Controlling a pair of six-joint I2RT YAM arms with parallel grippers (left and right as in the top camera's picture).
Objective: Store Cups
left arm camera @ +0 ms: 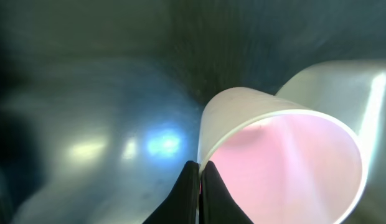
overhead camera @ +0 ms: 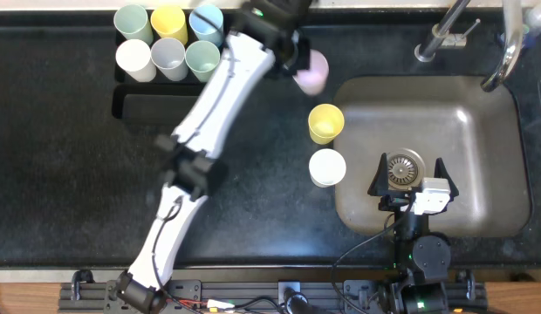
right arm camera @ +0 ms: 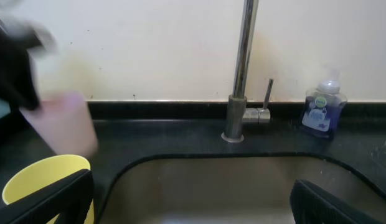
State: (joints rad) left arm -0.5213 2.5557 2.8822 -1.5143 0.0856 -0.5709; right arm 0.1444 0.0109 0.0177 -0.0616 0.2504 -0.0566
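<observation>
holds right pincer [overhead camera: 408,179] spread, idle over the near sink [overhead camera: 480,157]. has white cup [overhead camera: 327,167], yellow cup [overhead camera: 325,123] waiting on counter [overhead camera: 61,174] beside it. farther, pinches pink cup [left arm camera: 286,168] by rim in left pincer [left arm camera: 199,186], lifted, likely to carry toward far-left rack [overhead camera: 131,103].

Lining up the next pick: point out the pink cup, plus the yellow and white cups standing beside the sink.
pink cup [left arm camera: 286,168]: left wrist view, on its pink inner wall.
yellow cup [overhead camera: 325,122]: top view, middle of its open mouth.
white cup [overhead camera: 327,167]: top view, middle of its round top.
</observation>
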